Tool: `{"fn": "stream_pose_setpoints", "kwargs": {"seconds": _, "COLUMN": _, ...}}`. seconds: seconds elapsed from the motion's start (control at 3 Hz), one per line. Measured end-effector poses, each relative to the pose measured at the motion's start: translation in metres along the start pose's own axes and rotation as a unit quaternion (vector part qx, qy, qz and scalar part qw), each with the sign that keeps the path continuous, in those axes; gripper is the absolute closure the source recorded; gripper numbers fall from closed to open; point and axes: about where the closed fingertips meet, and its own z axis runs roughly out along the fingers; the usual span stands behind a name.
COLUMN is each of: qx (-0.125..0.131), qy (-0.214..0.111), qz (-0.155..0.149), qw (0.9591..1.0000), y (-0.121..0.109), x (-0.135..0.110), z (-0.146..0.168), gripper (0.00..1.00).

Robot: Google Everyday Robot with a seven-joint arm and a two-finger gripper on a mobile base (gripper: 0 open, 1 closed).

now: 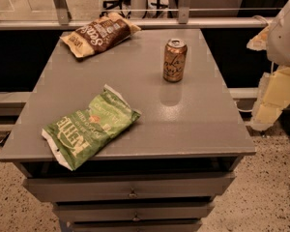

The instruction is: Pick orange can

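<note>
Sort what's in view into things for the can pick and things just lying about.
For the job: small orange-gold metal drink can, standing upright; robot's pale pincer, right of the grey drawer table.
Lying about: green crinkled chip bag; brown chip bag.

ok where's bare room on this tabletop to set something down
The front right quarter, between the green Kettle chip bag and the right edge of the tabletop, in front of the orange can, is bare. So is the middle strip between both bags. Crowded: back left, brown chip bag. The gripper sits off the right edge.

White rounded arm [285, 32], pale yellow hand [273, 99] at right edge.
</note>
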Motion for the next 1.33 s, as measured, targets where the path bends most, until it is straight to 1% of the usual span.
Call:
{"fn": "stream_pose_setpoints", "kwargs": {"seconds": 0.33, "qx": 0.003, "qy": -0.002, "qz": 0.001, "qw": 1.0, "y": -0.003, "x": 0.0, "z": 0.002, "gripper": 0.0}}
{"fn": "stream_pose_setpoints", "kwargs": {"seconds": 0.67, "qx": 0.014, "qy": -0.012, "qz": 0.005, "qw": 0.9998, "y": -0.015, "x": -0.002, "z": 0.009, "gripper": 0.0}}
{"fn": "stream_pose_setpoints", "kwargs": {"seconds": 1.0, "qx": 0.027, "qy": -0.046, "qz": 0.009, "qw": 0.9985, "y": -0.041, "x": -0.006, "z": 0.026, "gripper": 0.0}}
{"fn": "stream_pose_setpoints", "kwargs": {"seconds": 1.33, "qx": 0.041, "qy": -0.143, "qz": 0.022, "qw": 0.9886, "y": -0.094, "x": -0.027, "z": 0.07, "gripper": 0.0}}
